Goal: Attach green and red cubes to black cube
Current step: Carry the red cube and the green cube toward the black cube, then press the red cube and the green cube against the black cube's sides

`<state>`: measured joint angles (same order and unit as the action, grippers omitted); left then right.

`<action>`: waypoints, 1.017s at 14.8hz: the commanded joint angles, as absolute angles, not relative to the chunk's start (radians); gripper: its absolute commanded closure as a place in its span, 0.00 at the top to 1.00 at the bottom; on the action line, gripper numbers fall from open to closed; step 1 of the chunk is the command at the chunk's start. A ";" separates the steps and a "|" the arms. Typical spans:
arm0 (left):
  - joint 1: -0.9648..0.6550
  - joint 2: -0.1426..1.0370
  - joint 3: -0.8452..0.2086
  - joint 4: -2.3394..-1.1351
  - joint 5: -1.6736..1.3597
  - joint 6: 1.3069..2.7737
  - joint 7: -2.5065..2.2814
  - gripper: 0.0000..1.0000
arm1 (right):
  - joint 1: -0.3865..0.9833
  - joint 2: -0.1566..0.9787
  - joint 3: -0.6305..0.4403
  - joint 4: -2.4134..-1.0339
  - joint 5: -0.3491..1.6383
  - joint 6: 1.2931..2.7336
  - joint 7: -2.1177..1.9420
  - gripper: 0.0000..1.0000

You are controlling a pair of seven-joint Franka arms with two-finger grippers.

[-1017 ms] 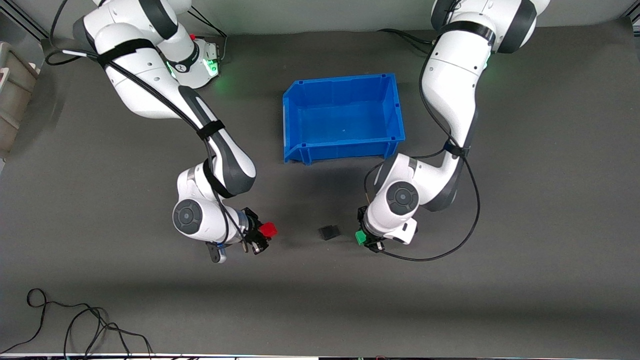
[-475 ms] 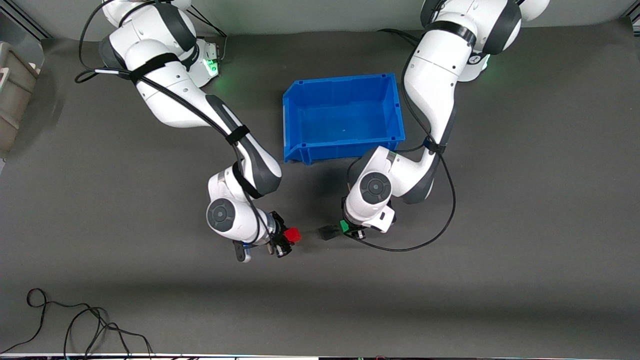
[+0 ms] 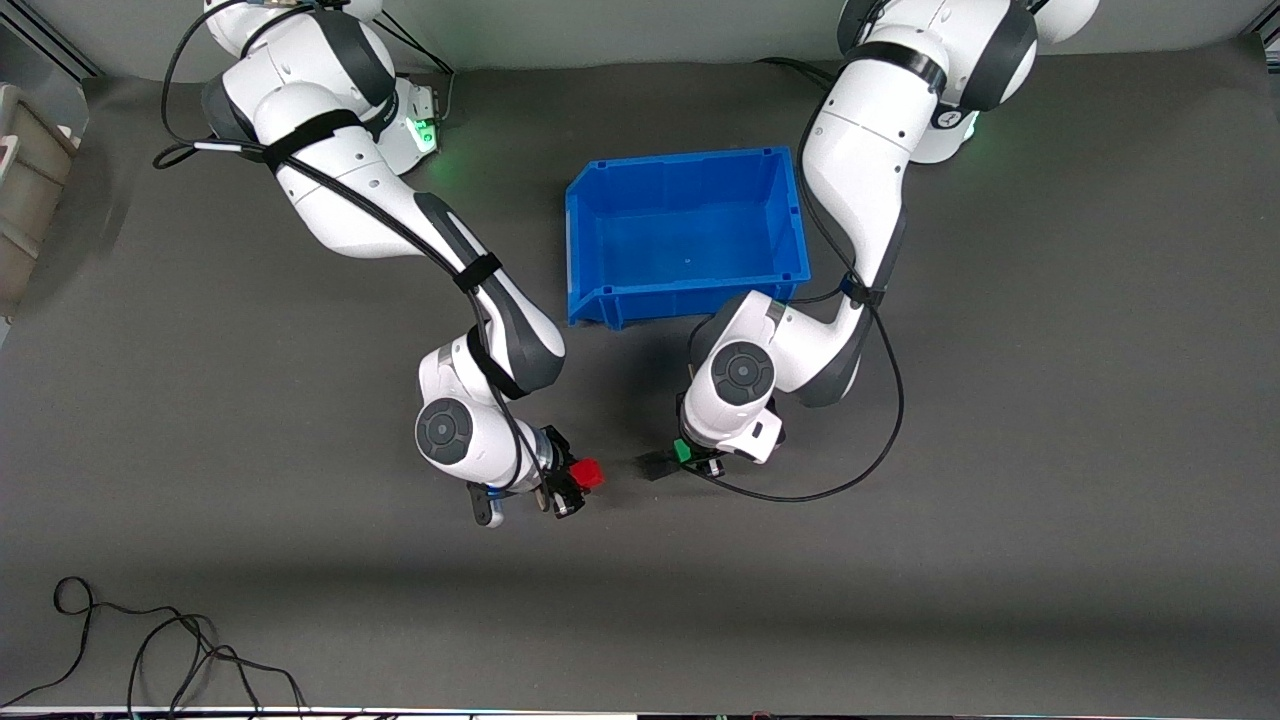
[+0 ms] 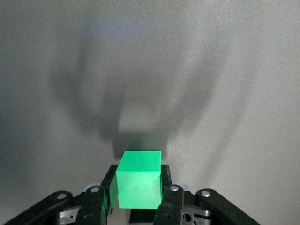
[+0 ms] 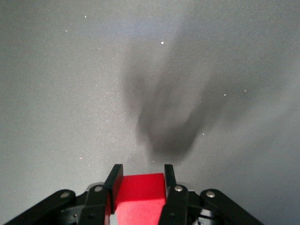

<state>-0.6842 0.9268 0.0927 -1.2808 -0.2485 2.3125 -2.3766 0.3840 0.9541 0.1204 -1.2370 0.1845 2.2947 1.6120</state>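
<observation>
The black cube lies on the grey table, nearer to the front camera than the blue bin. My left gripper is shut on the green cube and holds it right beside the black cube, touching or almost touching its side toward the left arm's end. In the left wrist view the green cube sits between the fingers. My right gripper is shut on the red cube, a short gap from the black cube toward the right arm's end. The red cube shows clamped in the right wrist view.
The blue bin stands open in the middle of the table, farther from the front camera than the cubes. A loose black cable lies near the front edge at the right arm's end. A beige box stands at that end's edge.
Both grippers closed in on the black cube from either end. The left gripper brought the green cube up against it; the right stopped a short gap away.
</observation>
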 commanded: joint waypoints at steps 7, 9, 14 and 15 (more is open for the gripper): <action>-0.699 1.000 0.109 -1.177 -0.247 2.310 -2.434 0.00 | 0.393 0.973 0.112 -1.201 0.196 2.292 1.626 0.00; -0.699 1.002 0.109 -1.169 -0.247 2.312 -2.442 0.00 | 0.393 0.973 0.112 -1.201 0.195 2.292 1.626 0.00; -0.725 1.002 0.107 -1.146 -0.247 2.318 -2.438 0.00 | 0.393 0.980 0.114 -1.200 0.201 2.358 1.709 0.00; -0.732 1.002 0.107 -1.146 -0.247 2.345 -2.441 0.00 | 0.396 0.983 0.114 -1.200 0.199 2.359 1.726 0.00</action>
<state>-0.7036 0.9776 0.0929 -1.1873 -0.2485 2.3197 -2.4107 0.3841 0.9561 0.1204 -1.2344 0.1845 2.3399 1.6759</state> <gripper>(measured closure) 0.608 0.599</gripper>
